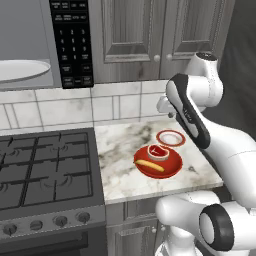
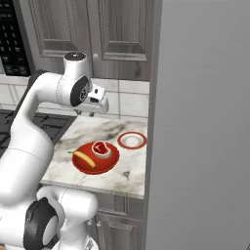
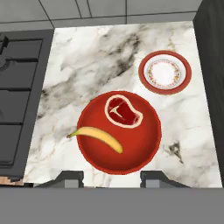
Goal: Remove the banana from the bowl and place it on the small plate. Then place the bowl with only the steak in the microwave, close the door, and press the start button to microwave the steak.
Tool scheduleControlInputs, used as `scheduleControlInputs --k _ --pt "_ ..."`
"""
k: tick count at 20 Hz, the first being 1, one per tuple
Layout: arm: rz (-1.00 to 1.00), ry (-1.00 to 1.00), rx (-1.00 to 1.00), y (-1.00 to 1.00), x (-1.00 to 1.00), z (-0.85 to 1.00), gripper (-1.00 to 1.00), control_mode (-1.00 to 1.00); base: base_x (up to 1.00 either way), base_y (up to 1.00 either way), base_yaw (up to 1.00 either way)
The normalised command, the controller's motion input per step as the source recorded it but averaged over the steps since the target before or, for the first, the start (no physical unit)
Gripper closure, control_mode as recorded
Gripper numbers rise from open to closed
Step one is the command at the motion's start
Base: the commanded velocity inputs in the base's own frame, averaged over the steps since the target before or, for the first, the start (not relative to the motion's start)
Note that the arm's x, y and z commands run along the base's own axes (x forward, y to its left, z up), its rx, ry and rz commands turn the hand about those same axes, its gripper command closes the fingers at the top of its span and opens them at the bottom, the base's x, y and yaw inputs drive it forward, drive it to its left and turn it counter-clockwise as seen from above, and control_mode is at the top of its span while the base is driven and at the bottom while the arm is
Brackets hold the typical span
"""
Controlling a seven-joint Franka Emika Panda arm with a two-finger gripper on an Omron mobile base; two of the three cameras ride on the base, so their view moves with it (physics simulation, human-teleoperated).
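While hovering high above bowl (image 3: 119,133), gripper (image 3: 111,178) parted, empty; banana (image 3: 99,137) and steak (image 3: 123,111) inside bowl

Honestly nothing readable here, the microwave (image 1: 30,45) keypad panel (image 1: 73,42) has white button labels and what look like digits, but they're way too small and blurry to make out. No brands or signs anywhere else

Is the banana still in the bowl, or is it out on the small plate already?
Still in. The banana lies in the bowl beside the steak, its stem end poking over the rim. The small plate holds nothing.
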Motion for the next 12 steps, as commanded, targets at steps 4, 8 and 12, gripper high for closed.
scheduleControlInputs --k 4,8,12 --pt "0.00 0.01 0.00 0.01 -0.03 -0.06 -1.00 -1.00 0.00 0.00 0.00" --pt "0.00 0.00 -0.03 0.43 -0.31 -0.35 -1.00 -1.00 0.00 0.00 0.00" --pt "0.00 0.17 -0.02 0.34 -0.04 -0.93 -1.00 -1.00 0.00 0.00 0.00"
